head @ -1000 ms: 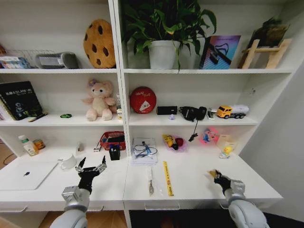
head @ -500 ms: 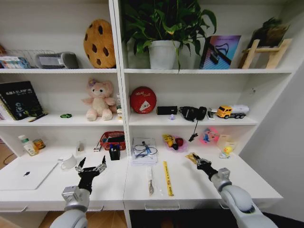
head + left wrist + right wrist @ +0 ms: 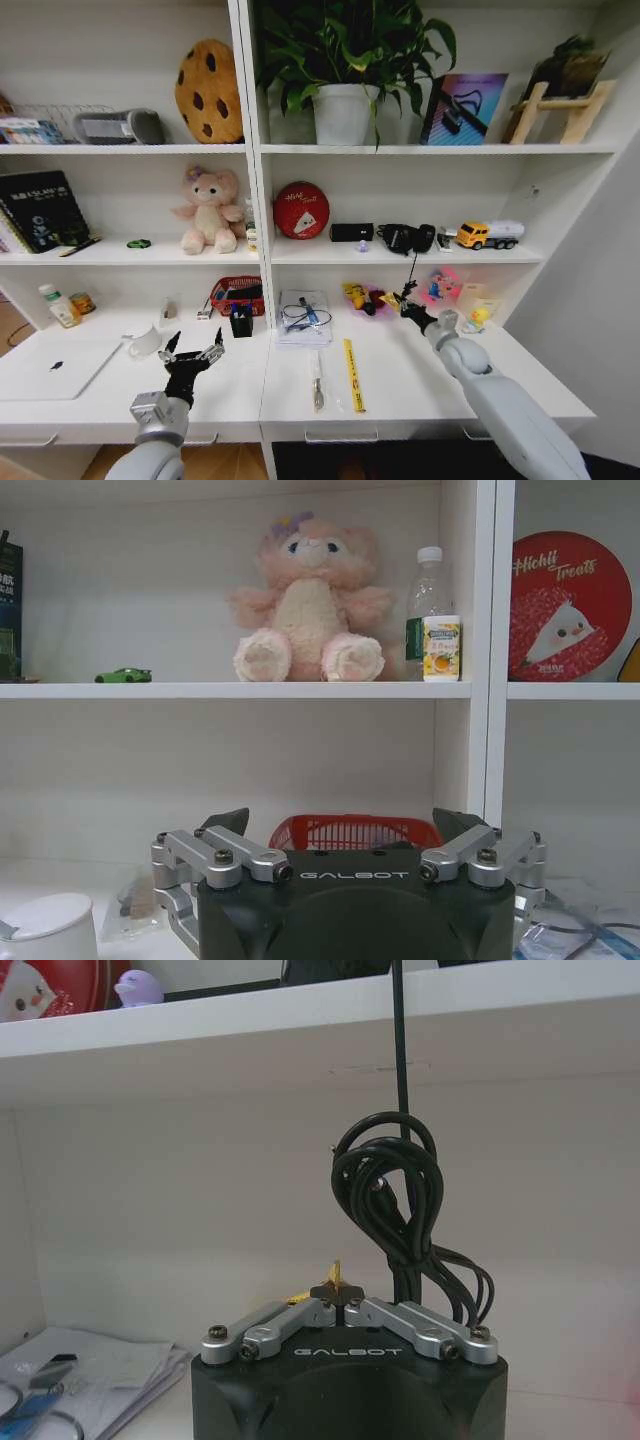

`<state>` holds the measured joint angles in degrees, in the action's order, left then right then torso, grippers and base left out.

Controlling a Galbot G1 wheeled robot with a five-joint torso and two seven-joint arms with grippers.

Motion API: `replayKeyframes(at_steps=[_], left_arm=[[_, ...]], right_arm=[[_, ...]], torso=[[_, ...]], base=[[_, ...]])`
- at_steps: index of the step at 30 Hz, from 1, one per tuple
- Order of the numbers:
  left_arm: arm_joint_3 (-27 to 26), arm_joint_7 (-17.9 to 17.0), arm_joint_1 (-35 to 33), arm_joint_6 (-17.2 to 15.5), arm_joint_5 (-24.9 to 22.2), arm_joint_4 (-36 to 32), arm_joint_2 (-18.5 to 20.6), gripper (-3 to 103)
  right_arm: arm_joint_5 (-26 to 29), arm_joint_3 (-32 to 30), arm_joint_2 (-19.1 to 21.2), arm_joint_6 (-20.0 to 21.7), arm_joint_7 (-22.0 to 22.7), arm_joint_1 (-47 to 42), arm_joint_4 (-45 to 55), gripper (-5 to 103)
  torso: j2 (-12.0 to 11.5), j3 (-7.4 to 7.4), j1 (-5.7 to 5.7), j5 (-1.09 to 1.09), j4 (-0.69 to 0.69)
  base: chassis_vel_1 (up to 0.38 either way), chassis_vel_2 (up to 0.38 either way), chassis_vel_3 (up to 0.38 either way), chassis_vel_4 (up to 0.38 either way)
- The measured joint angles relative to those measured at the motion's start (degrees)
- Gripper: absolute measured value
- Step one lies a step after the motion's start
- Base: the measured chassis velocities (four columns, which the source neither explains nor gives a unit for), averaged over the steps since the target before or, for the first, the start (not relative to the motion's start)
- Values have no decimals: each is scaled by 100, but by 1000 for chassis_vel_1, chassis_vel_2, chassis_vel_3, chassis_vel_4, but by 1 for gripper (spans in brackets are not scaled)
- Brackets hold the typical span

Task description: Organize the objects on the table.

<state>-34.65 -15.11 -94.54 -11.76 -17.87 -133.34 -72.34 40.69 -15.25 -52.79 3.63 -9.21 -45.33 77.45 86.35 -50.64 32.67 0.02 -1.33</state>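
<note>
Right gripper (image 3: 405, 303) is reached out over the back of the white surface (image 3: 420, 385), just under the coiled black cable (image 3: 395, 1195) that hangs down from the shelf above; its fingers are pinched narrow on a small yellow object (image 3: 334, 1273) whose tip pokes out between them. Left gripper (image 3: 190, 355) hovers high over the left part of the surface, fingers spread wide with nothing between them, facing the red basket (image 3: 352, 831). Silver laptop (image 3: 55, 366) lies flat at the far left of the surface, green-capped bottle (image 3: 60, 306) stands behind it near the wall. Yellow ruler (image 3: 351, 374) and a pen (image 3: 317, 381) lie side by side on the middle of the surface, in front of a stack of papers (image 3: 303, 318). Tiny green toy car (image 3: 124, 675) sits on the shelf, well to the side of the pink plush bear (image 3: 308, 598).
</note>
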Motion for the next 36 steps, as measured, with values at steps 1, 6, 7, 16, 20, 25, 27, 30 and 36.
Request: replayKeyframes(at_steps=[1, 6, 7, 16, 20, 25, 27, 30, 36], left_arm=[[0, 2, 0, 0, 0, 0, 0, 100], [0, 2, 0, 0, 0, 0, 0, 100], [0, 2, 0, 0, 0, 0, 0, 100], [0, 2, 0, 0, 0, 0, 0, 100], [0, 1, 0, 0, 0, 0, 0, 100], [0, 1, 0, 0, 0, 0, 0, 100], [1, 2, 0, 0, 0, 1, 0, 100], [0, 1, 0, 0, 0, 0, 0, 100], [0, 2, 0, 0, 0, 0, 0, 100]], right_arm=[[29, 72, -34, -2, 4, 156, -118, 0], [23, 258, -147, -7, 98, 498, -423, 0], [-10, 284, -166, 2, 150, 544, -467, -3], [-138, 366, -172, 4, 437, 566, -503, 33], [-144, 324, -125, 9, 517, 424, -299, 44], [-23, 22, 21, 247, 809, -392, 457, 66], [46, -117, 53, 340, 920, -751, 797, 71], [117, -434, 74, 493, 1112, -1401, 1456, 82], [-295, -1198, -3, 539, 1667, -2905, 3000, 99]], torso=[[0, 0, 0, -3, 1], [0, 0, 0, -2, 1], [0, 1, 0, -3, 0], [0, 1, -1, -2, -1], [0, 1, -1, -2, 0], [1, 1, -1, 0, -1], [0, 1, -1, 0, -2], [1, 2, -2, -4, -1], [1, 2, -2, -1, -1]], base=[[0, 0, 0, 0], [0, 0, 0, 0], [0, 0, 0, 0], [0, 0, 0, 0], [0, 0, 0, 0], [0, 0, 0, 0], [0, 0, 0, 0], [0, 0, 0, 0], [0, 0, 0, 0]])
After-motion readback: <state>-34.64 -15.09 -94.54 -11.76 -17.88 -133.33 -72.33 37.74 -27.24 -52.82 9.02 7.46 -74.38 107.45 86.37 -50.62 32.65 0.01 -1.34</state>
